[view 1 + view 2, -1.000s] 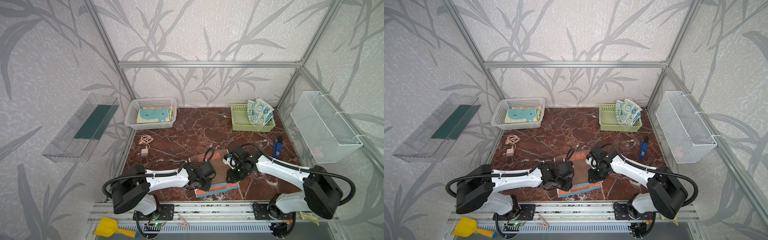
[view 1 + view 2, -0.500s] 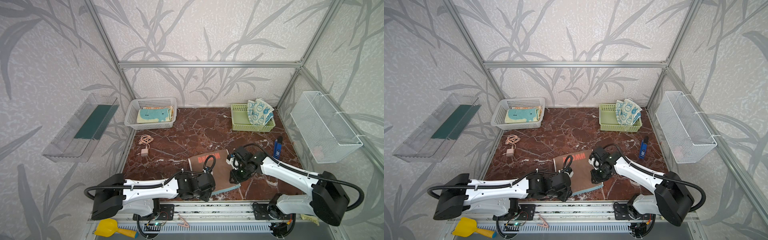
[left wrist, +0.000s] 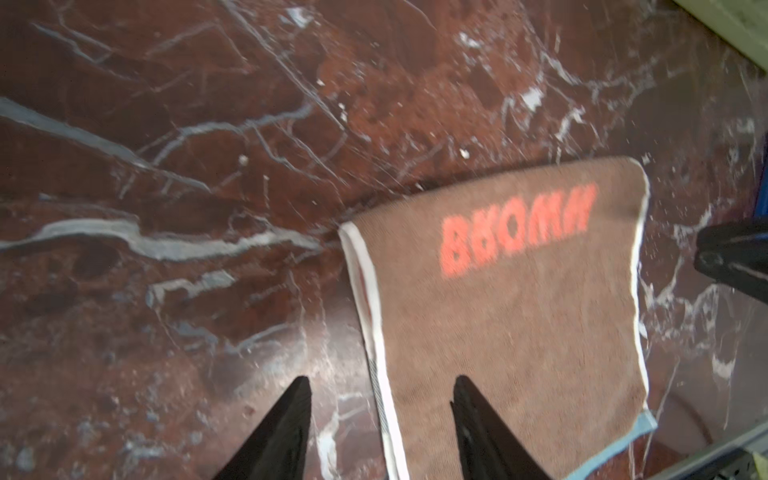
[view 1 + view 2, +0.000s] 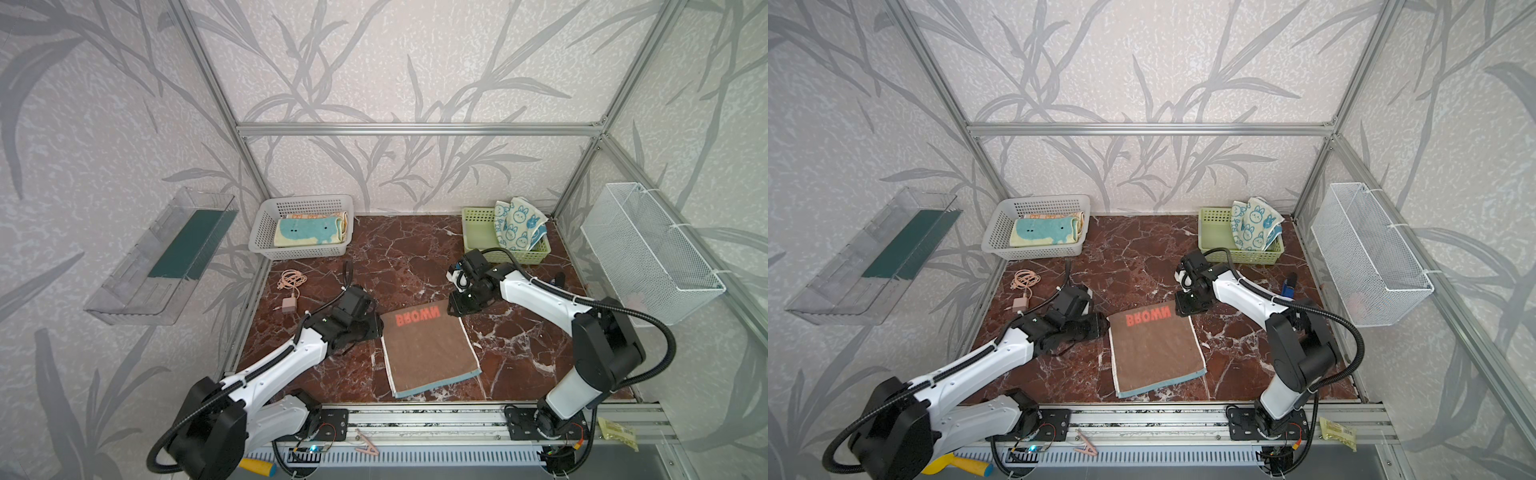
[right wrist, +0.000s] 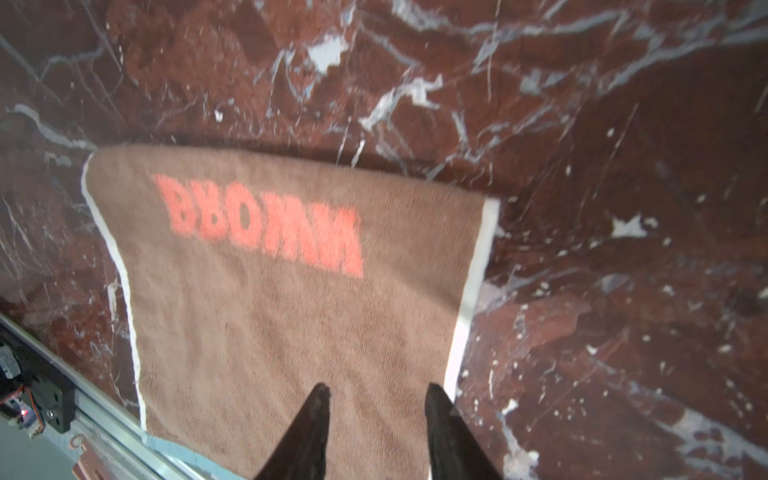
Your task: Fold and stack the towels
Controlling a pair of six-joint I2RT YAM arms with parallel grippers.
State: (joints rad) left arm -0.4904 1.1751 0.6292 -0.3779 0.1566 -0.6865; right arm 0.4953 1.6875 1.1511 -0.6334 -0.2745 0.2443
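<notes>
1. The brown towel (image 4: 428, 353) lies flat on the marble table (image 4: 415, 257), near the front and about midway between the arms. It looks doubled over: its far edge, by the red lettering, is rounded, and a blue-grey strip peeps out along the near edge.
2. The left gripper (image 4: 374, 328) sits low at the towel's far-left corner. In the left wrist view its jaws stand fairly wide and empty, with the white hem showing in the gap.
3. The right gripper (image 4: 457, 309) sits at the far-right corner. In the right wrist view its jaws are parted somewhat less, over the cloth just inside the white hem, and hold nothing.
4. The teal hippo towel (image 4: 307, 232) lies folded in the white basket (image 4: 266, 224) at far left, on top of an orange towel (image 4: 316, 216); the white bunny towel (image 4: 517, 226) slumps unfolded in the green basket (image 4: 478, 232) at far right.
5. Handling, as a judgement: terry is light, soft and limp, so it will sag from any pinch and drag on the stone rather than slide; the two layers may also creep apart.
6. The best hold is probably at the corners, one per arm, with each pinch catching both layers; a pinch mid-edge would likely bunch the cloth and spoil the fold.
</notes>
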